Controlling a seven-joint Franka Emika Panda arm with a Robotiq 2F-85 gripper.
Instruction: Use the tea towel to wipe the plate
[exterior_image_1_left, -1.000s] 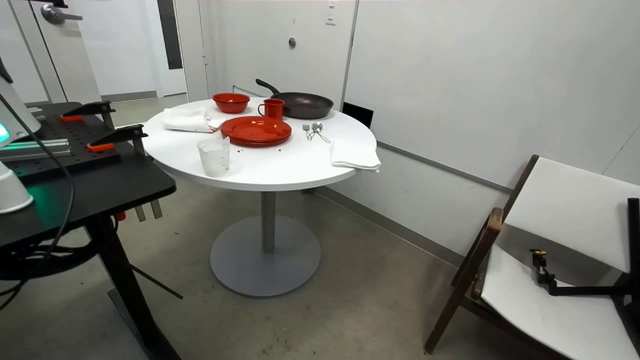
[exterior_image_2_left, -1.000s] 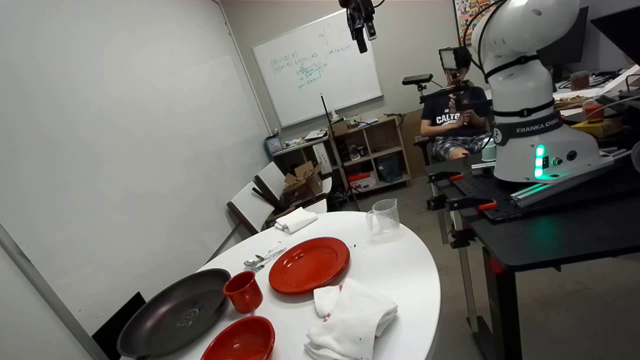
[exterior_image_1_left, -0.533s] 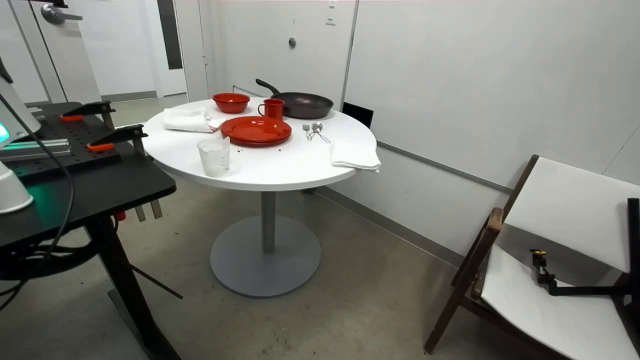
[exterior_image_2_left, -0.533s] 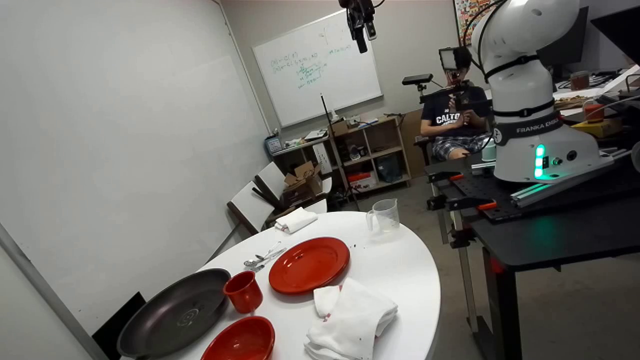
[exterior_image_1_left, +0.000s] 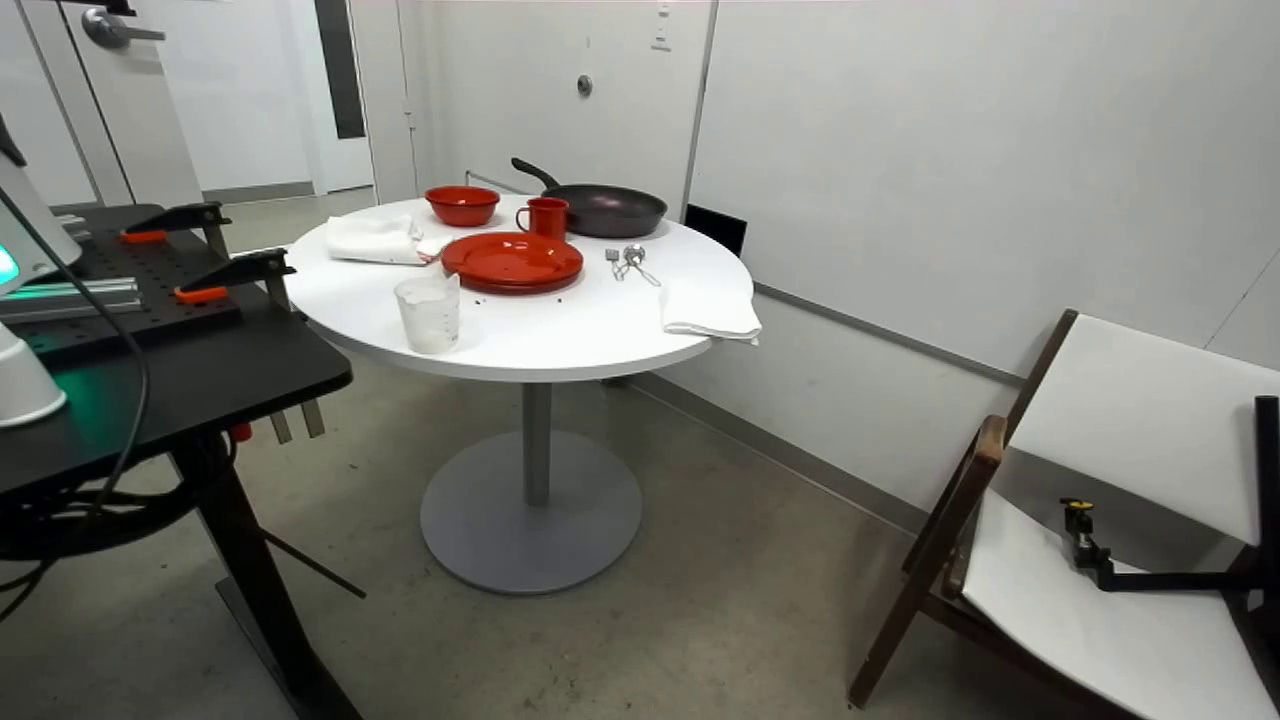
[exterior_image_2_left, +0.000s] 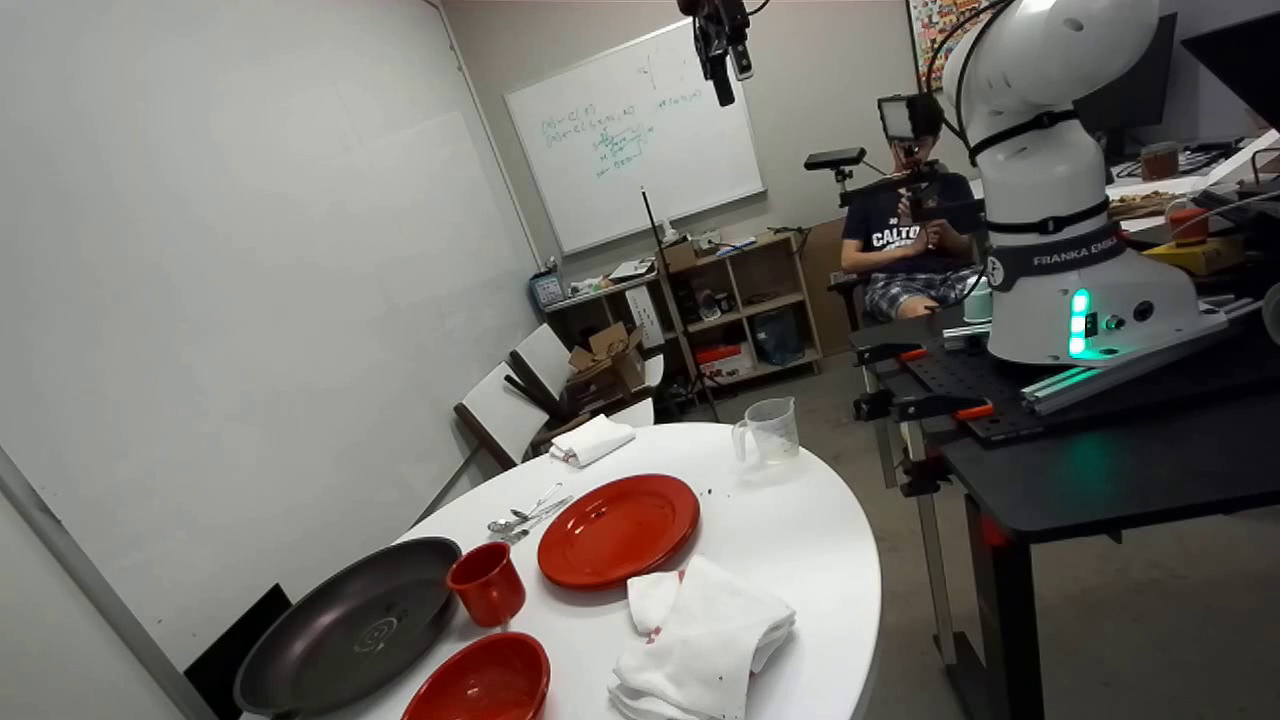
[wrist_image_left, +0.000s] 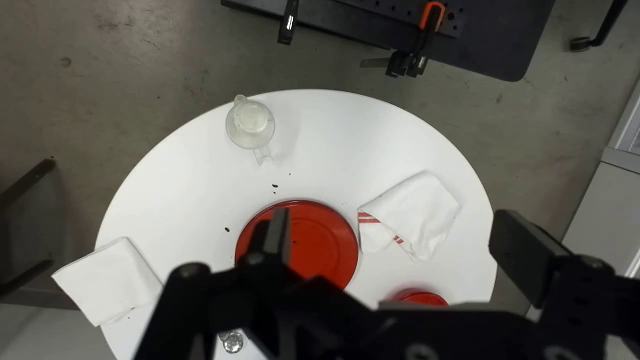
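Observation:
The red plate (exterior_image_1_left: 513, 258) lies on the white round table; it shows in both exterior views (exterior_image_2_left: 620, 530) and partly behind a finger in the wrist view (wrist_image_left: 322, 245). It looks stacked on another plate. A white tea towel with red stripes (wrist_image_left: 412, 215) lies loosely folded beside the plate, also in both exterior views (exterior_image_1_left: 372, 240) (exterior_image_2_left: 705, 640). A second white towel (wrist_image_left: 107, 280) lies folded at the table edge (exterior_image_1_left: 710, 312) (exterior_image_2_left: 592, 441). My gripper (exterior_image_2_left: 730, 82) hangs high above the table, its fingers wide apart and empty in the wrist view (wrist_image_left: 395, 237).
On the table (exterior_image_1_left: 560, 340) stand a clear measuring jug (exterior_image_2_left: 770, 432), a red mug (exterior_image_2_left: 487, 583), a red bowl (exterior_image_2_left: 485, 680) and a dark frying pan (exterior_image_2_left: 350, 630). Metal utensils (exterior_image_1_left: 632, 262) lie by the plate. Dark crumbs (wrist_image_left: 275, 186) lie near it. A black robot bench (exterior_image_2_left: 1120, 460) stands alongside.

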